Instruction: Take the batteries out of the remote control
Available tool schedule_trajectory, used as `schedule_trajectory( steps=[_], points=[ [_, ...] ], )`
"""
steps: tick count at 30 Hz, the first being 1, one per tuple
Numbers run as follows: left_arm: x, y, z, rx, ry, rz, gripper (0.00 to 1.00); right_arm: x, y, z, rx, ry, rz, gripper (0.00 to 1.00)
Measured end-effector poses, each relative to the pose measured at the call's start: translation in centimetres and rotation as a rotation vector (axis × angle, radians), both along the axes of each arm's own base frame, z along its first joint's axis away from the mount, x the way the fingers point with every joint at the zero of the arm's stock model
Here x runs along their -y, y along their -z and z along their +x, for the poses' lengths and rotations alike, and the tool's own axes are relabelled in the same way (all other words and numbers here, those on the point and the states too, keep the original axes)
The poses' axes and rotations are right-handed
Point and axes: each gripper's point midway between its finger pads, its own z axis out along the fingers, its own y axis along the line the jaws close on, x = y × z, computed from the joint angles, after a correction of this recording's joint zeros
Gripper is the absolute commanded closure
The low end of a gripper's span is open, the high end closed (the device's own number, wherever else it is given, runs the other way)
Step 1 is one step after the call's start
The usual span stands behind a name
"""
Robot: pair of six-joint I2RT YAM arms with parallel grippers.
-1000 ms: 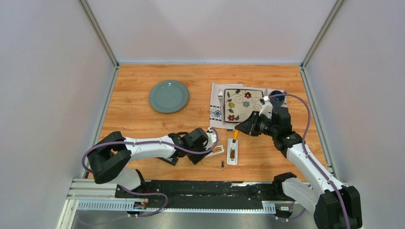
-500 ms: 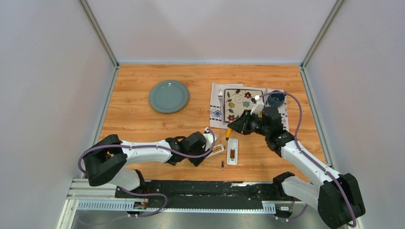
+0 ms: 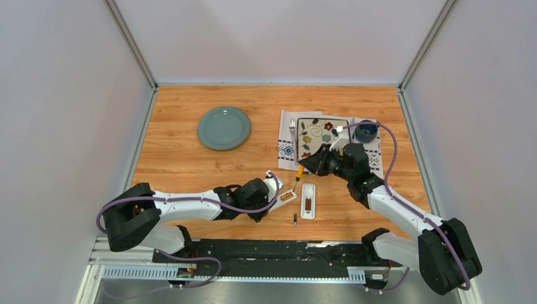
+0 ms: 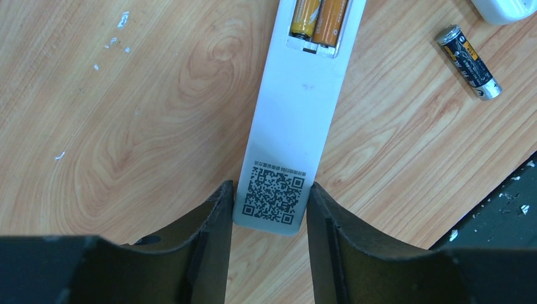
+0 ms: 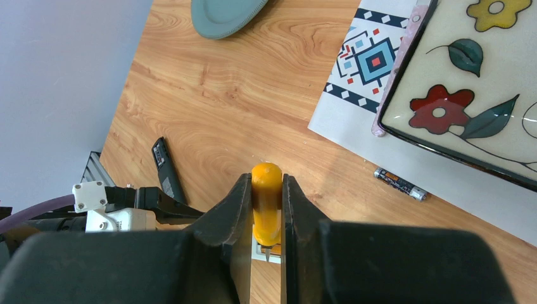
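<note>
2 gold-orange batteries (image 4: 320,19) sit side by side in the open bay of 1 white remote (image 4: 285,126), which lies flat on the table. My left gripper (image 4: 269,190) has its 2 fingers (image 4: 218,221) bracketing that remote's coded end, close against both edges; I cannot tell if they press. 1 dark battery (image 4: 468,62) lies loose on the wood just beside it. 1 banded battery (image 5: 399,183) lies at the placemat (image 5: 361,82) edge. My right gripper (image 5: 266,183) pinches 1 orange screwdriver (image 5: 266,202). 1 second remote (image 3: 308,201) lies nearby, 1 teal plate (image 3: 223,127) well apart.
</note>
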Motion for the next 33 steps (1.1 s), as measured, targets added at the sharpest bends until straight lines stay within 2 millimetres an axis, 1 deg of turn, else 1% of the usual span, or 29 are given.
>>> schedule_trajectory(
  steps=[5,7,15,21,26,33],
  points=[
    [0.0,0.0,0.0,-0.001,0.0,-0.001,0.74,-0.4,-0.3,0.2,0.027,0.003,0.003,1.0],
    [0.1,0.0,-0.1,-0.003,0.002,-0.002,0.75,-0.6,-0.5,0.2,0.038,0.005,0.003,1.0],
    [0.1,0.0,-0.1,-0.005,0.004,-0.004,0.75,-0.7,0.3,0.6,0.043,0.023,-0.023,1.0],
    [0.1,0.0,-0.1,-0.006,0.005,-0.005,0.76,-0.2,1.5,1.2,0.029,0.057,-0.063,1.0],
    [0.1,0.0,-0.2,-0.007,0.006,-0.004,0.77,0.0,2.7,1.2,-0.001,0.067,-0.089,1.0],
    [0.1,0.0,-0.2,-0.007,0.006,-0.004,0.79,-0.3,3.2,1.0,-0.013,0.058,-0.097,1.0]
  ],
)
